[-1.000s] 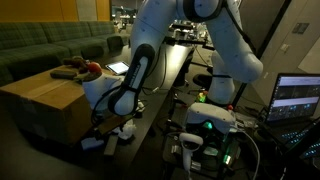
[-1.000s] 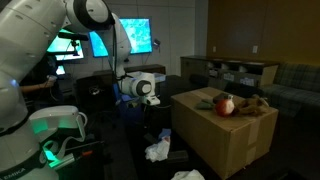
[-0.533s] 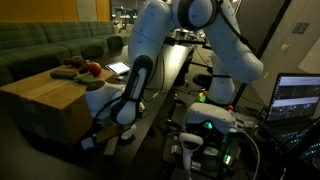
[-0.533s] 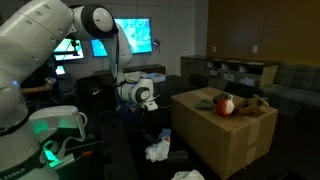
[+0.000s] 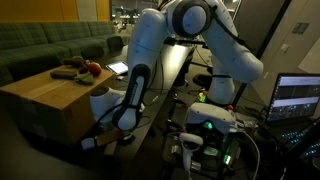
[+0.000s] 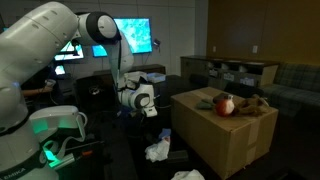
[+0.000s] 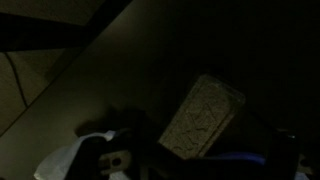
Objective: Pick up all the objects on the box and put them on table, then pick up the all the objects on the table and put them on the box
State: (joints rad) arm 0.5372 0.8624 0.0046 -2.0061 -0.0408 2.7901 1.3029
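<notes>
Robot's tool point(image 6: 150, 113), jaws apart and empty, hangs low beside the box point(image 5: 40, 100). The red toy point(image 6: 225, 104) and dark remote point(image 5: 68, 72) lie on top, and a white cloth toy point(image 6: 158, 151) lies below, so the clearing looks barely begun.

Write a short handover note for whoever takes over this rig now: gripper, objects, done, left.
Gripper: open, nothing seen in it, low over the long black table beside the large brown cardboard box.
On the box: round red toy and small dark things.
On the table: white fluffy cloth, small blue piece.
Done: no swap finished.
Left: box things to table, table things to box.
</notes>
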